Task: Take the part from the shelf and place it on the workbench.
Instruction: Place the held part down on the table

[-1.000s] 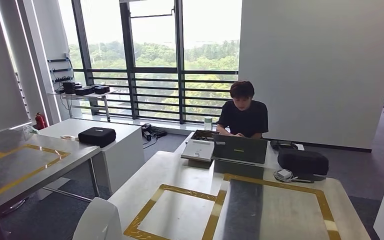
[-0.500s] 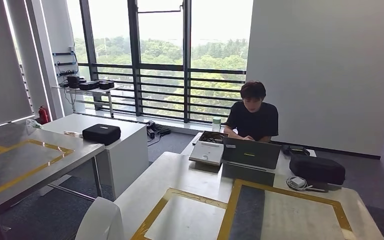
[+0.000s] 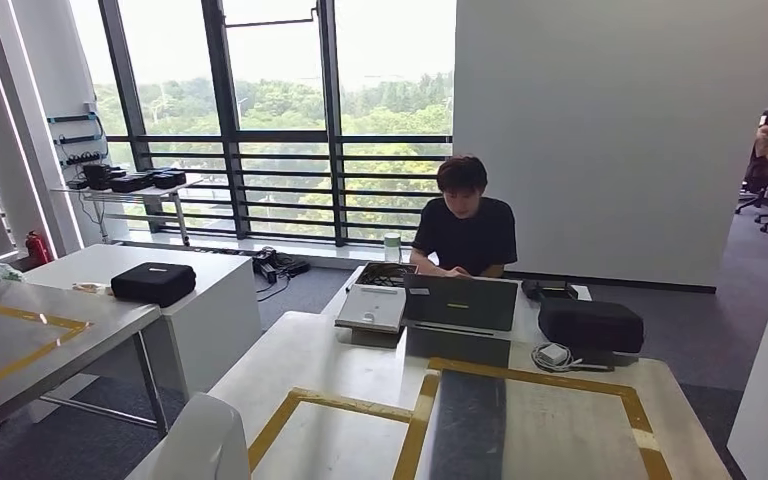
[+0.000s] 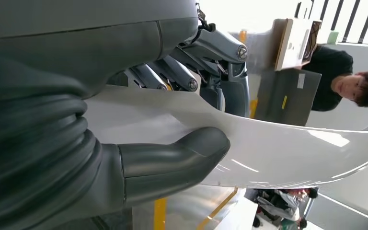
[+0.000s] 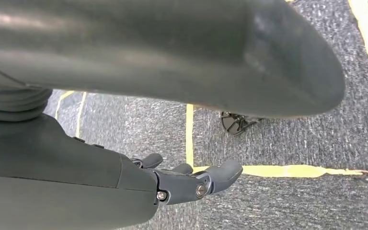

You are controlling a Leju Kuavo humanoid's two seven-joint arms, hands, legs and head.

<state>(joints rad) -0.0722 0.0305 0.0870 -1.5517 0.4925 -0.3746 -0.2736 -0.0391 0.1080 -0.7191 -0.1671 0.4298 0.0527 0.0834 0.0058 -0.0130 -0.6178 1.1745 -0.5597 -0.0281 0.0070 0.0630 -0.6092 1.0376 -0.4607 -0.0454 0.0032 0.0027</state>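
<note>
White part (image 3: 195, 440) gripped by left robot hand (image 4: 172, 129) over yellow-taped workbench (image 3: 360, 380) (right robot hand (image 5: 191, 179) empty).

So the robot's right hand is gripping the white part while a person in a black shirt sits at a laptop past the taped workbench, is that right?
Not quite: the left hand grips the white part, thumb on one face and fingers on the other, as the left wrist view shows. The right hand hangs over the carpet holding nothing. The person, laptop and taped workbench are as you said.
</note>
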